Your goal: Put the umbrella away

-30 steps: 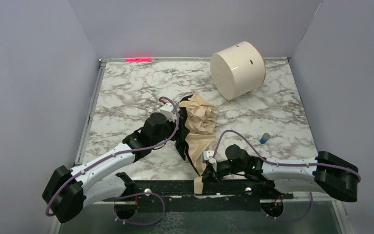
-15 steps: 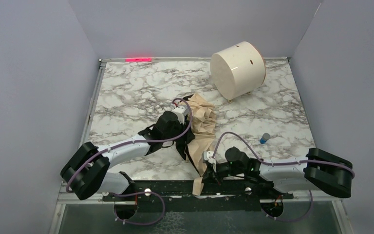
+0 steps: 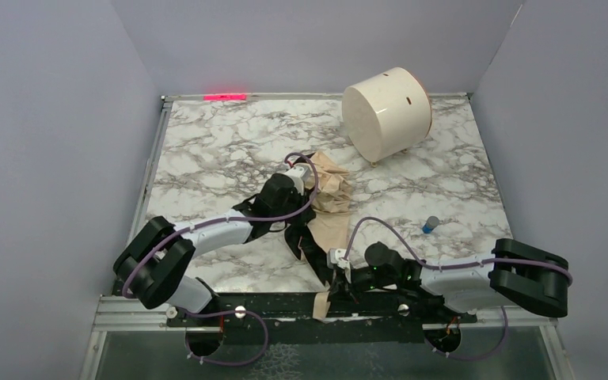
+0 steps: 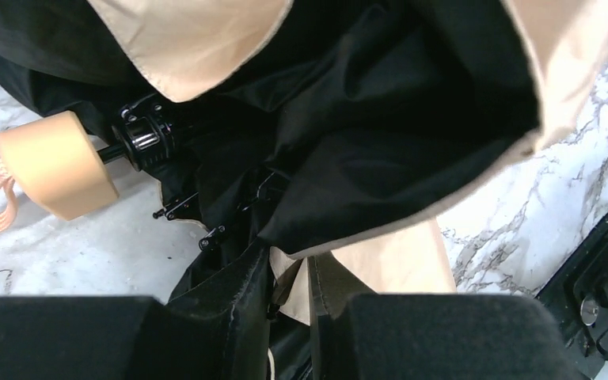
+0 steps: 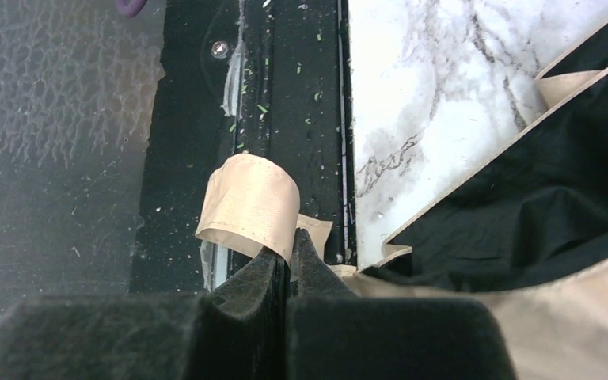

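My right gripper [image 5: 289,253] pinches the tan strap [image 5: 249,202] at lower centre. My left gripper [image 4: 293,277] clamps the beige umbrella [image 4: 388,265] canopy at centre.

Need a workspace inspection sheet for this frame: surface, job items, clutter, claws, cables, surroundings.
Surface: marble table, bare areas look clean; black rail at the near edge carries small debris.
Job's things: umbrella collapsed at centre, not bundled, black lining showing; peach handle lies on the marble; strap trails over the rail.
Clutter: white drum tipped at far right; small blue object right of the umbrella.
Claws: left claw pinches a fold of umbrella fabric; right claw shut on the strap.
Cables: purple cables loop off both arms.
Surroundings: grey walls; red light at the far edge.
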`<act>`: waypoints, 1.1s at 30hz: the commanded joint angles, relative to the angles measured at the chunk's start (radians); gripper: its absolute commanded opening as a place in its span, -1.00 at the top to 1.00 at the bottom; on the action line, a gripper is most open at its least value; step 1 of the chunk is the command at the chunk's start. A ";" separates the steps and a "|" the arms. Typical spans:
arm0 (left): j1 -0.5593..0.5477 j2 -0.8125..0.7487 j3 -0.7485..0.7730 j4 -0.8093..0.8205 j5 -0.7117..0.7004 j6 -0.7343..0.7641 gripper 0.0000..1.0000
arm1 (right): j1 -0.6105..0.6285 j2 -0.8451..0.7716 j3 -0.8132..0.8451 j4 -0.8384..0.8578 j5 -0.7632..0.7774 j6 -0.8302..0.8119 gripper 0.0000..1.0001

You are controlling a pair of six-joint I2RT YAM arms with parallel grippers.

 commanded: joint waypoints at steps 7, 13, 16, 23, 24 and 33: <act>0.061 0.036 0.035 0.027 -0.057 0.033 0.64 | 0.072 0.072 0.051 -0.079 -0.067 0.015 0.99; 0.077 0.046 0.035 0.035 -0.055 0.040 0.64 | 0.102 0.096 0.085 -0.117 -0.091 -0.007 0.99; 0.083 0.054 0.034 0.040 -0.050 0.041 0.64 | 0.112 0.084 0.088 -0.117 -0.090 -0.016 0.99; 0.086 0.052 0.032 0.045 0.003 0.070 0.69 | 0.115 -0.025 0.116 -0.169 0.046 -0.106 0.76; 0.086 0.047 0.028 0.050 0.013 0.072 0.69 | 0.114 -0.045 0.124 -0.185 0.073 -0.117 0.68; 0.086 -0.020 -0.010 0.067 0.058 0.082 0.66 | 0.114 -0.303 0.176 -0.422 0.214 -0.150 0.27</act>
